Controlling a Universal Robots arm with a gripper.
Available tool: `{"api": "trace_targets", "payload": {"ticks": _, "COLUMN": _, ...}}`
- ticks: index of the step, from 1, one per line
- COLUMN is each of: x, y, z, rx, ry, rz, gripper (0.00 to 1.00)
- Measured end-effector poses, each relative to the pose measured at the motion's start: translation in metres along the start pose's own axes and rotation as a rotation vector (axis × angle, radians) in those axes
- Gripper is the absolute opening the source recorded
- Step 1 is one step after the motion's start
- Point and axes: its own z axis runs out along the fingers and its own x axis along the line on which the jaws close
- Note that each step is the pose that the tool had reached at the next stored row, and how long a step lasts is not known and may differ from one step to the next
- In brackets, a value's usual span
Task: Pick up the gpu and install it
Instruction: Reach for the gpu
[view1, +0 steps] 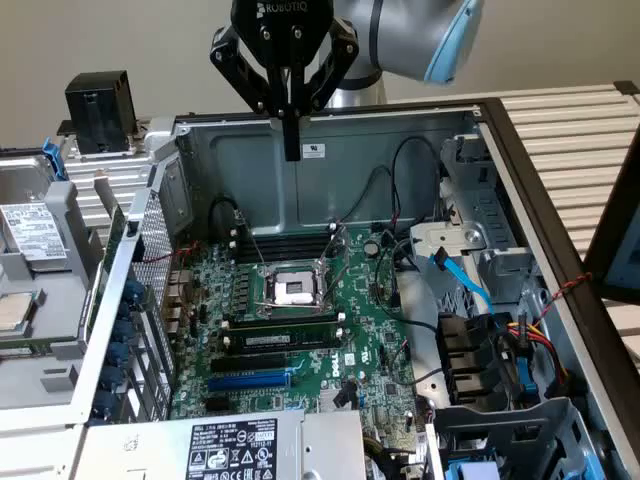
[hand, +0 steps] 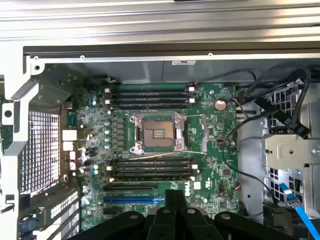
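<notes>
Behind everything is a plain pale wall, and a bench with pale slats runs along the exterior view's right. A big computer case lies open on its side.

Down inside the case is a large green motherboard. A square silver chip socket sits in its middle. Long thin black memory sticks lie in rows just beside the socket. Near them a long blue slot shows its whole length. A bright blue cable bends down on the exterior view's right. A box with a white sticker sits at the near end of the case.

The arm hangs over the far wall of the case. Its black fingers point straight down. They are pressed tight together and have hold of nothing. They are up in the air, well above the motherboard. In the wrist view the fingers hang just right of the blue slot.

A thin green edge stands just outside the case, on the exterior view's left. I cannot tell if that is the gpu. A small black box sits farther back on that side.
</notes>
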Motion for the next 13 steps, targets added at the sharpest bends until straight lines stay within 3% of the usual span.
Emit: {"api": "trace_targets", "payload": {"ticks": 13, "x": 0.0, "y": 0.0, "z": 0.0, "rx": -0.0001, "ry": 0.0, "rz": 0.0, "gripper": 0.11}}
